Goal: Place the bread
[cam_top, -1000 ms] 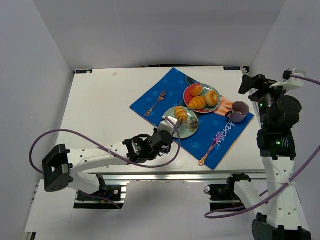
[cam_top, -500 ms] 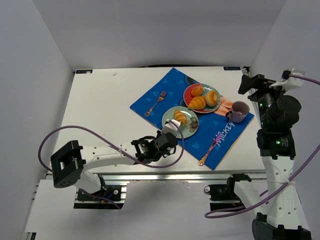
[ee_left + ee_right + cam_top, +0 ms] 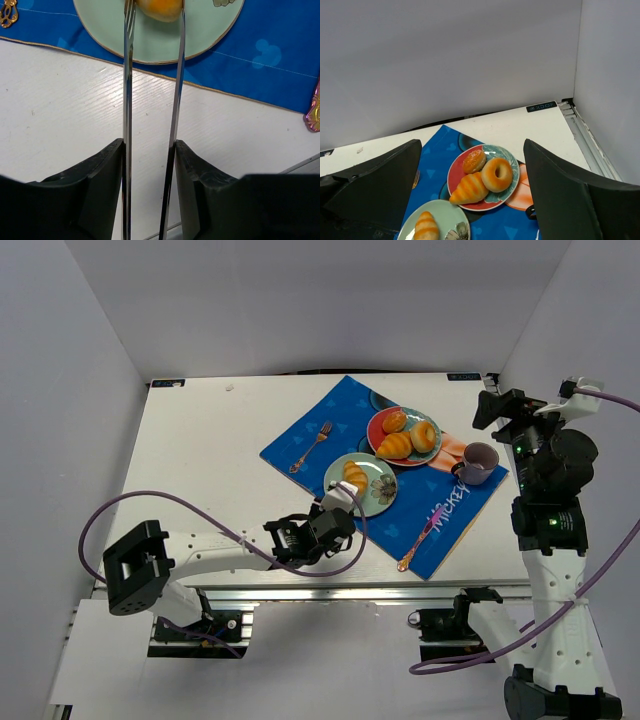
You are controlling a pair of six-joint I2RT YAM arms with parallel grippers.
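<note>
The bread [image 3: 355, 476], a small golden ridged roll, lies on the pale green plate [image 3: 385, 502]. It also shows in the right wrist view [image 3: 426, 226]. My left gripper [image 3: 338, 502] is opening around a pair of metal tongs [image 3: 127, 90]. Its fingers [image 3: 107, 165] press the tong blades from outside. The blade tips stand on either side of the bread [image 3: 160, 7] at the plate [image 3: 150, 50]; I cannot tell whether they still pinch it. My right gripper [image 3: 495, 405] is open and empty, raised at the far right, well away from the bread.
A red plate [image 3: 372, 430] behind holds a larger croissant, a ring doughnut and a small bun. A purple mug [image 3: 478, 462], a fork [image 3: 312, 446] and a purple knife [image 3: 420, 535] lie on the blue mat [image 3: 455, 510]. Grey walls enclose the table.
The tongs carried the bread a little left and down onto the green plate. My left arm moved down. The right arm barely moved.
</note>
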